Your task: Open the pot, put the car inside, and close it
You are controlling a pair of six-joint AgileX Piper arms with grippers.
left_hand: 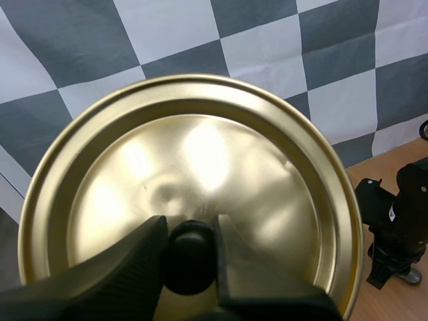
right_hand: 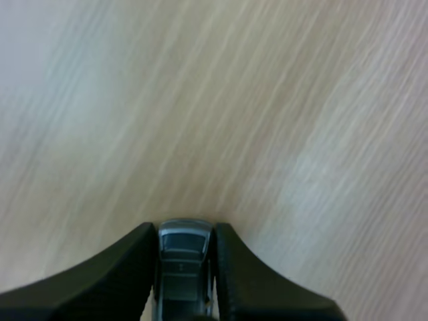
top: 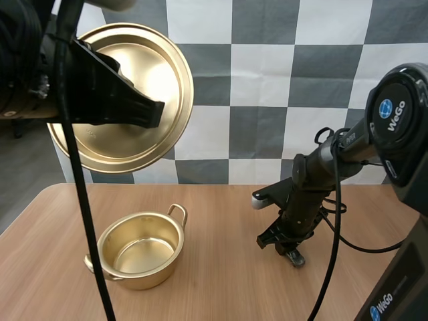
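1. Well above the open pot (top: 140,251), the left tool (left_hand: 192,231) is clamped on the lid (left_hand: 200,154) knob (left_hand: 190,261); part of the lid's rim is hidden behind the tool.
2. Right of the pot, the right tool (right_hand: 186,231) is clamped on the car (right_hand: 182,267), low at the table (top: 221,281); the car is mostly hidden.

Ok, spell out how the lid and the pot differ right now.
The lid hangs in the air, tilted on edge, its black knob pinched by the left gripper; the pot stands upright on the table, untouched. The lid is a shallow disc; the pot is a deep bowl with loop handles, open and empty. Both are shiny gold metal.
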